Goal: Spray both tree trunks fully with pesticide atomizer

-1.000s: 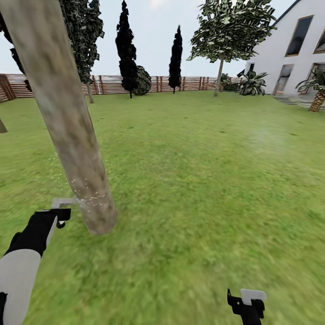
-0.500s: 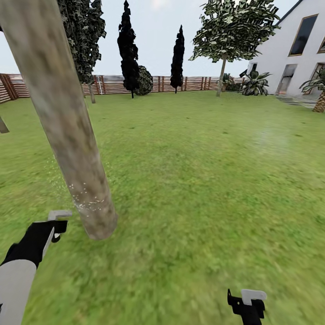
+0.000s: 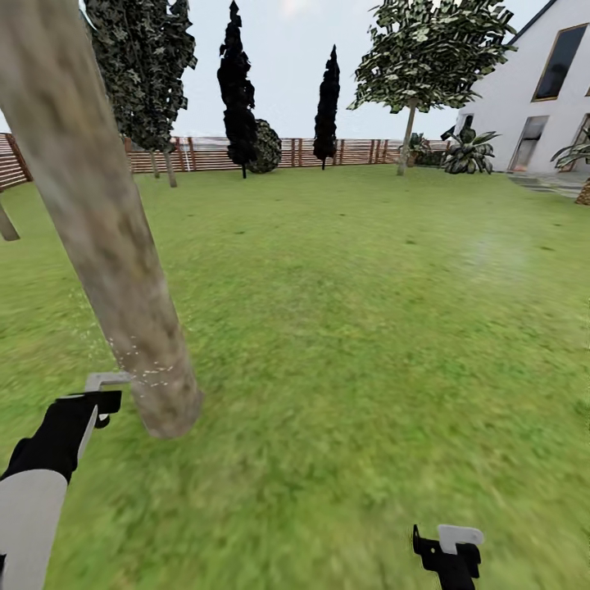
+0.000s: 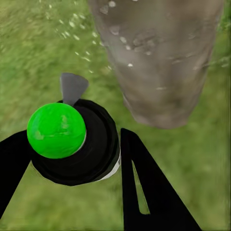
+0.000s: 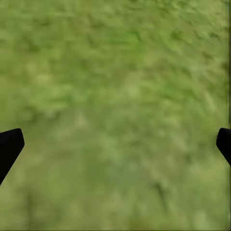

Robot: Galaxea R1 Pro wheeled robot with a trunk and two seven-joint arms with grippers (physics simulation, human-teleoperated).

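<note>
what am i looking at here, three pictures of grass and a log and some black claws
It is a simulated two-armed robot in a garden. The large picture is from its head camera: a tree trunk stands on the lawn, dotted with whitish pesticide specks. The other two come from cameras by each gripper. The left gripper holds a dark spray bottle, its top showing green, aimed at that trunk. The right gripper is open, over bare grass. Behind are a fence and a white house.

Mottled grey-tan trunk (image 3: 115, 246), white-specked; atomizer (image 4: 72, 144) black, green-topped.
</note>
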